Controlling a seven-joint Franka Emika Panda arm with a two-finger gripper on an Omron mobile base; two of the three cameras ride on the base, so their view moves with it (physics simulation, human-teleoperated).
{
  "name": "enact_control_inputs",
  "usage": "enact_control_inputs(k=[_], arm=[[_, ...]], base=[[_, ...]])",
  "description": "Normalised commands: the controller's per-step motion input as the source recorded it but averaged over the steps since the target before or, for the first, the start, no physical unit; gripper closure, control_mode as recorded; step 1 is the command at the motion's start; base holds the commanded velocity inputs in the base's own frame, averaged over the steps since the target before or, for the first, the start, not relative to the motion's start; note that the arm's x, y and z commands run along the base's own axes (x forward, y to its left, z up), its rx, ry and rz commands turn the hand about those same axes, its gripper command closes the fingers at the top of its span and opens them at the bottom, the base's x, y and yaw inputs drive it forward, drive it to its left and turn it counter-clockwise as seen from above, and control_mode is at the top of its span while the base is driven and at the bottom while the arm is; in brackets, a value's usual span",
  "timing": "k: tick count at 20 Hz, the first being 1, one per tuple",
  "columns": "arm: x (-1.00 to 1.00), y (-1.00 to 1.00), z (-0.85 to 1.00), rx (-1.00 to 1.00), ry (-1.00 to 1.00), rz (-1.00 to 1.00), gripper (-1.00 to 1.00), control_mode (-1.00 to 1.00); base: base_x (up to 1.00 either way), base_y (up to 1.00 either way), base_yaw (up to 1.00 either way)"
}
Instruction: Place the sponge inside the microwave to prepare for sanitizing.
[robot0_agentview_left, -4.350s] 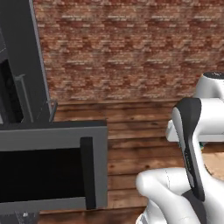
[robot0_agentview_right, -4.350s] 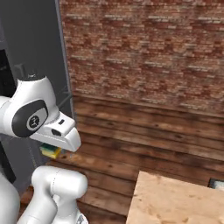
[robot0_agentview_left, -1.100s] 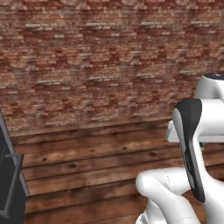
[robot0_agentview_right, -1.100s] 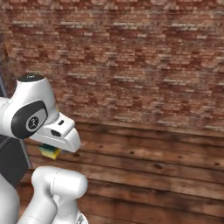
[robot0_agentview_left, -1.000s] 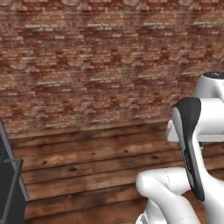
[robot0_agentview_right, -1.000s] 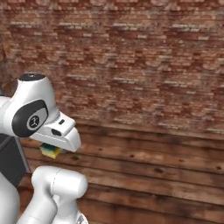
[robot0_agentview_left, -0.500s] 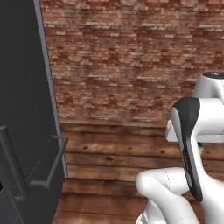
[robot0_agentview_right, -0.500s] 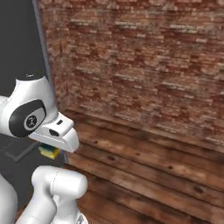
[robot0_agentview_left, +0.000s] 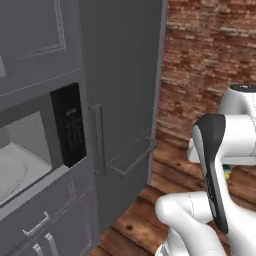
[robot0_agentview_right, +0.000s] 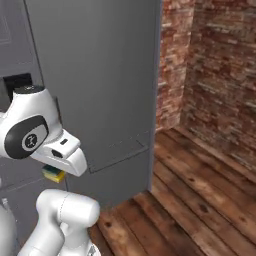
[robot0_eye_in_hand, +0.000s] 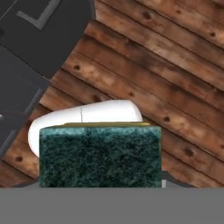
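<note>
The sponge (robot0_eye_in_hand: 99, 155) lies across the bottom of the hand view, dark green face toward the camera, with a thin yellow edge along its top. My gripper (robot0_agentview_right: 55, 169) is shut on it; the fingers are hidden behind the block. From the right base view the sponge (robot0_agentview_right: 53, 174) shows yellow and green under the white hand, hanging above the floor in front of grey cabinets. The microwave (robot0_agentview_left: 35, 145) is at the left of the left base view. Its light grey cavity is open to view, with the round white turntable (robot0_agentview_left: 9, 172) and the black button panel (robot0_agentview_left: 70, 125).
A tall dark grey cabinet front (robot0_agentview_left: 125, 85) with a vertical handle (robot0_agentview_left: 98, 140) stands right of the microwave. Grey drawers (robot0_agentview_left: 45, 222) sit below it. Wooden floor (robot0_agentview_right: 200, 200) runs to a brick wall (robot0_agentview_right: 220, 75) on the right.
The whole picture has swung: the base has moved, so brick wall gives way to the grey cabinets and the microwave. The sponge stays in the gripper.
</note>
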Motion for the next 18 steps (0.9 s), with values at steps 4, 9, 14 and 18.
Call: enact_control_inputs(k=[4,9,14,18], arm=[[0.0,0.0,0.0,0.0,0.0,0.0,1.0,1.0],[0.0,0.0,0.0,0.0,0.0,0.0,1.0,1.0],[0.0,0.0,0.0,0.0,0.0,0.0,1.0,1.0],[0.0,0.0,0.0,0.0,0.0,0.0,1.0,1.0]], base=[[0.14,-0.16,0.92],[0.25,-0.36,0.9],[0.26,-0.54,0.87],[0.24,-0.71,0.8]])
